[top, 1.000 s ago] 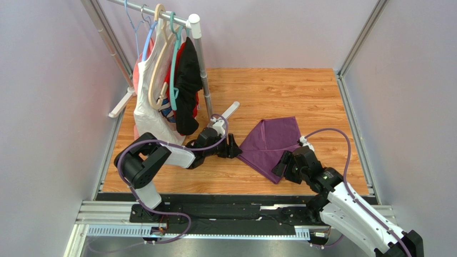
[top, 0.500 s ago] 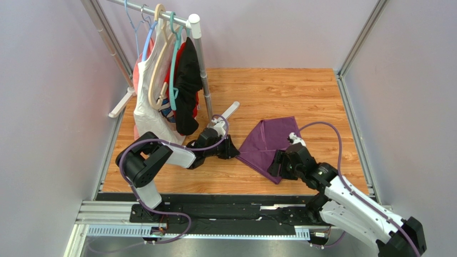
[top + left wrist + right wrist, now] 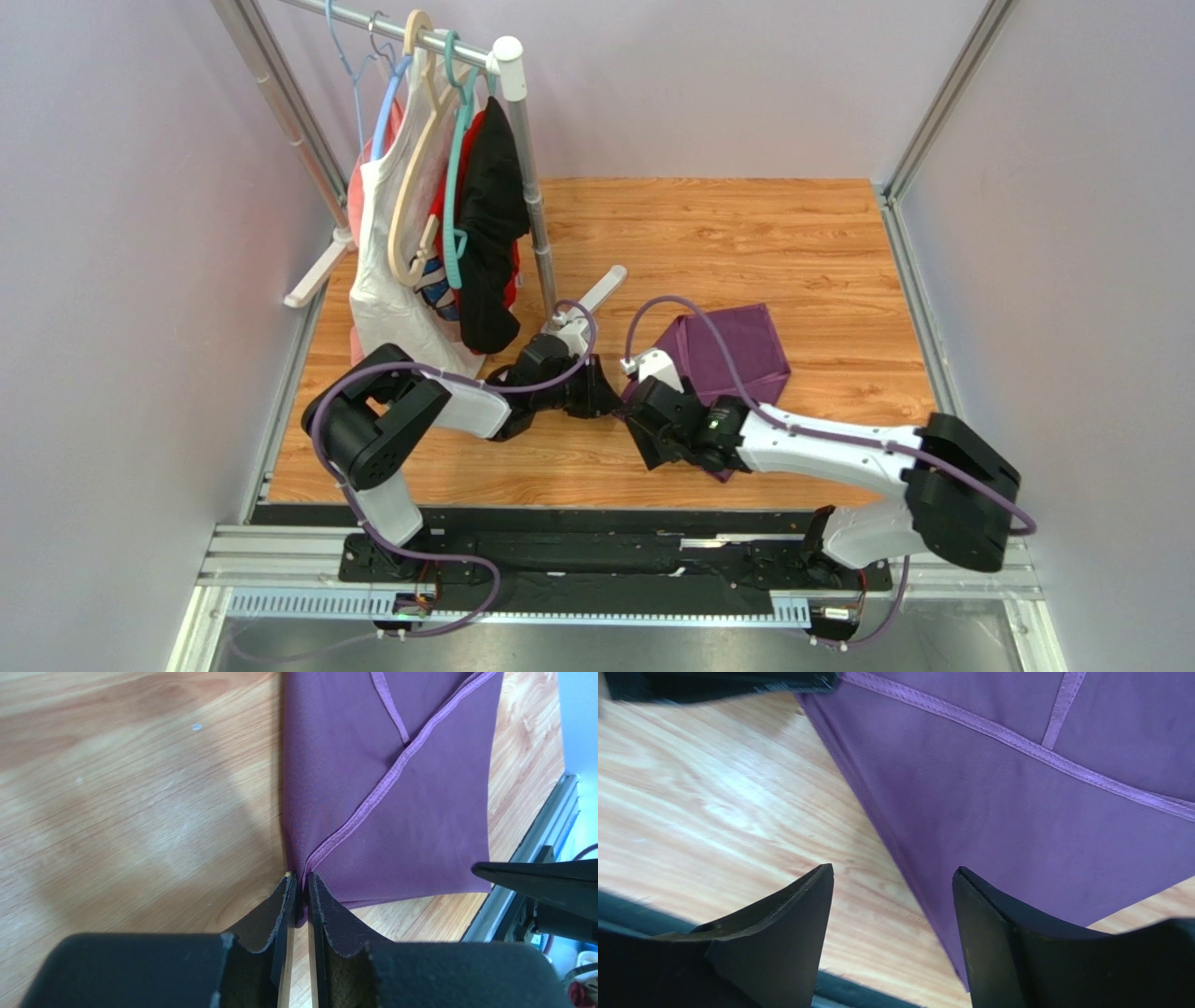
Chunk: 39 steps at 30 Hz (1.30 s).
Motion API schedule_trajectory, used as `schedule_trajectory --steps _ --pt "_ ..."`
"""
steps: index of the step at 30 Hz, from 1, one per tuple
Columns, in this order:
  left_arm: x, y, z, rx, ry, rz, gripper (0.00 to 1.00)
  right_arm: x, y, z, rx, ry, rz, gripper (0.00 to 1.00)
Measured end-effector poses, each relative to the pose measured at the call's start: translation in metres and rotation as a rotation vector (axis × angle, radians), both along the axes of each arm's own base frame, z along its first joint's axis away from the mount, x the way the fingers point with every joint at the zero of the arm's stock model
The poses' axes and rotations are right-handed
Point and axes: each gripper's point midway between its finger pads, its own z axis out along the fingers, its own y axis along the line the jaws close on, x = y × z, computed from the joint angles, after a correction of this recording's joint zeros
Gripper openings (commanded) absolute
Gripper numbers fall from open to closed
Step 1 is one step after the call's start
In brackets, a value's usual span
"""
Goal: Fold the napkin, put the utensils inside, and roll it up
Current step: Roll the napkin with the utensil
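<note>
Now our left gripper (image 3: 300,894) pinches just the napkin (image 3: 393,805) tip, so a pull may slip it free; our right gripper (image 3: 892,913) hangs wide apart.

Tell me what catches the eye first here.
A purple napkin lies folded on the table, and the left arm has its jaws pinched on the napkin's left corner. The right arm reaches across beside it, jaws open above the napkin's near edge. A rack of hung clothes stands at the far left.
</note>
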Motion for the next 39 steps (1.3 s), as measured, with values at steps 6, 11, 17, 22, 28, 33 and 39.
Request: schedule_trajectory --steps 6,11,17,22,28,33,39 --pt "0.002 0.008 -0.004 0.008 0.030 0.007 0.19 0.008 -0.006 -0.022 -0.155 -0.025 0.077 0.72" --pt "0.002 0.008 -0.001 -0.002 0.037 -0.010 0.19 0.016 0.003 -0.020 -0.163 -0.052 0.128 0.73" --pt "0.004 -0.002 0.009 -0.032 0.031 -0.049 0.19 0.029 0.009 -0.025 -0.169 -0.057 0.133 0.70" --pt "0.003 -0.003 0.008 -0.025 0.036 -0.060 0.19 0.035 0.002 -0.028 -0.175 -0.043 0.108 0.63" --pt "0.002 -0.001 0.005 -0.009 0.046 -0.063 0.20 0.035 0.001 -0.032 -0.174 -0.031 0.088 0.59" --pt "0.006 -0.003 0.009 -0.010 0.044 -0.064 0.19 0.034 0.001 -0.035 -0.161 -0.032 0.076 0.56" --pt "0.008 -0.002 0.009 -0.004 0.047 -0.063 0.20 0.033 0.003 -0.036 -0.152 -0.034 0.075 0.46"
